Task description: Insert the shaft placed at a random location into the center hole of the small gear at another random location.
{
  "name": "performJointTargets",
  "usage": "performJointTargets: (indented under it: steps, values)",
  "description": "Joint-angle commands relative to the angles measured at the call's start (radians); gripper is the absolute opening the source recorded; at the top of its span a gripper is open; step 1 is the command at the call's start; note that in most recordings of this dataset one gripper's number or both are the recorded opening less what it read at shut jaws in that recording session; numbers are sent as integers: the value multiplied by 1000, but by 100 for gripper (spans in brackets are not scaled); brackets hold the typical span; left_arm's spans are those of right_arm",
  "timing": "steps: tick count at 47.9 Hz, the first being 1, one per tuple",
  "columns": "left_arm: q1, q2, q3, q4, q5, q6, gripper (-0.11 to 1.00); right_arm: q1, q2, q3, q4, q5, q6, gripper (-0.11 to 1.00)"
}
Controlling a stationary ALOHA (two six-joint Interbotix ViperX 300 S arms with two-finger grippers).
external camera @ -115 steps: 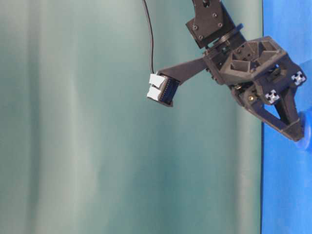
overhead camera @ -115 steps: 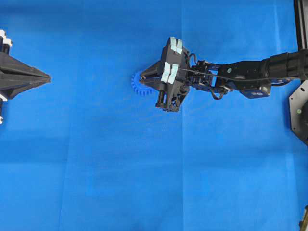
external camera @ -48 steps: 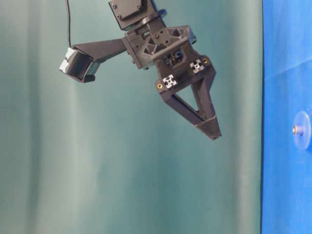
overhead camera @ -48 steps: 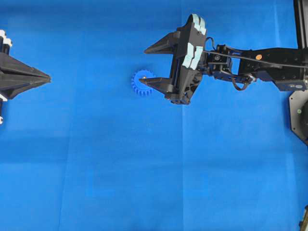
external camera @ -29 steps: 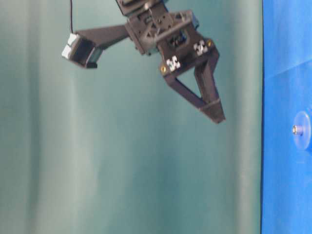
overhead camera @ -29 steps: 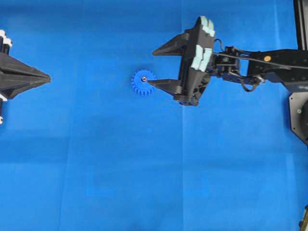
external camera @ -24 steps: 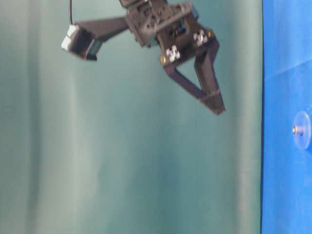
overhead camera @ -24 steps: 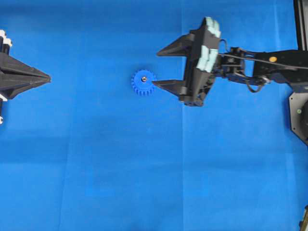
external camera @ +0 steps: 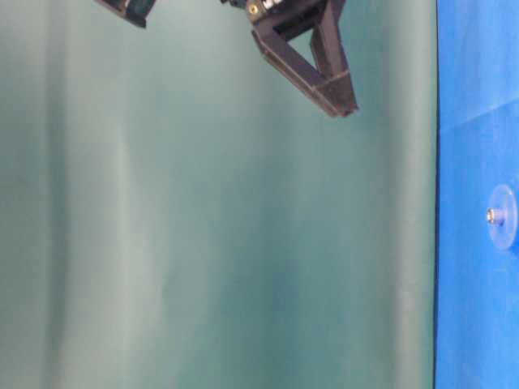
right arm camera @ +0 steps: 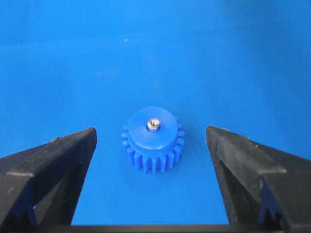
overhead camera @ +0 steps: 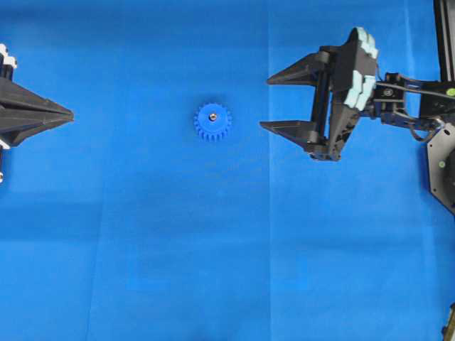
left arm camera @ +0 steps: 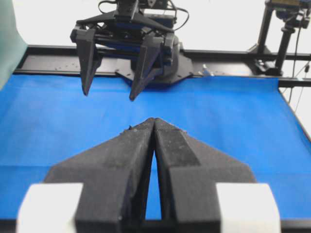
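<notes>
The small blue gear (overhead camera: 212,125) lies flat on the blue mat, left of centre in the overhead view. The silvery shaft (overhead camera: 212,114) stands upright in its hub and fills the center hole, which is hidden. Gear (right arm camera: 153,148) and shaft (right arm camera: 153,124) also show in the right wrist view, and from the side as gear (external camera: 504,215) and shaft (external camera: 490,215). My right gripper (overhead camera: 265,104) is open and empty, raised well above the mat (external camera: 339,99) and off to the gear's right. My left gripper (overhead camera: 70,114) is shut and empty at the far left (left arm camera: 154,120).
The blue mat (overhead camera: 213,270) covers the whole table. A black frame rail (left arm camera: 233,56) runs along its far edge in the left wrist view. A teal curtain (external camera: 203,243) is the backdrop in the table-level view.
My right gripper opened over the gear, left the shaft standing in the hub, then rose and drew back to the right. The left arm has not moved.
</notes>
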Motion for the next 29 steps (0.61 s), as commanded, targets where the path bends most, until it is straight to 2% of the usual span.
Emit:
performJointTargets:
  steps: [1,29]
  values:
    - [0,2,-11,0,-5,0,0,2,-21,-6,2,-11,2,80]
    - [0,2,-9,0,-6,0,0,2,-18,-8,2,-21,2,80]
